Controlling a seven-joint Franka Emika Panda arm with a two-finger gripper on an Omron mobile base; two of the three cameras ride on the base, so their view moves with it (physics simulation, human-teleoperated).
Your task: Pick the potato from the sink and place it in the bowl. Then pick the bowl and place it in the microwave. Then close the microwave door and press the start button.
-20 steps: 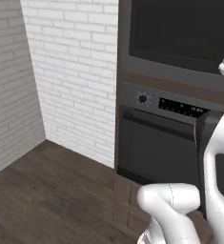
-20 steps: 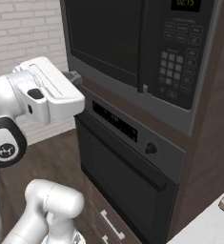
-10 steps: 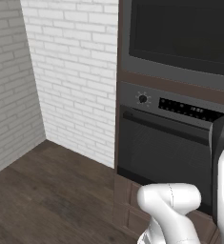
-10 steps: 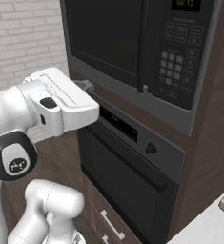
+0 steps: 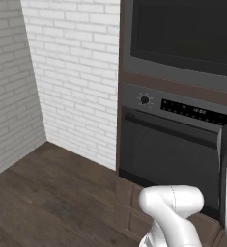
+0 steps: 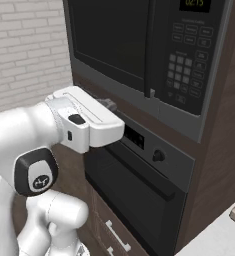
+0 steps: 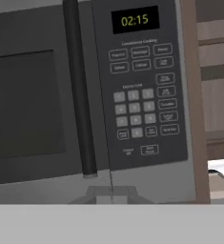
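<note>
The microwave (image 7: 132, 95) sits built into the dark cabinet column, directly above the oven (image 6: 139, 185); the microwave door (image 7: 32, 105) is shut flush with the body, its black glass window dark and its vertical bar handle (image 7: 80, 90) standing just beside the control panel (image 7: 142, 86); the panel display reads 02:15 in yellow-green digits, with rows of grey buttons below it. The gripper (image 6: 109, 105) is held out in front of the cabinet at the level of the seam between microwave and oven, near the lower edge of the door and apart from the button rows; the jaws are together and clamp nothing. In the hand view the panel lies ahead and slightly right of centre, the door window to the left. In the left base view the oven front shows a round knob (image 5: 144, 100) and a dark display strip (image 5: 194, 112) above its door, with a white brick wall (image 5: 71, 72) to the left and a dark wood floor (image 5: 42, 198) below. A pale table edge (image 6: 219, 235) shows at the lower right of the right base view, with a small flat item on it too cropped to identify.
</note>
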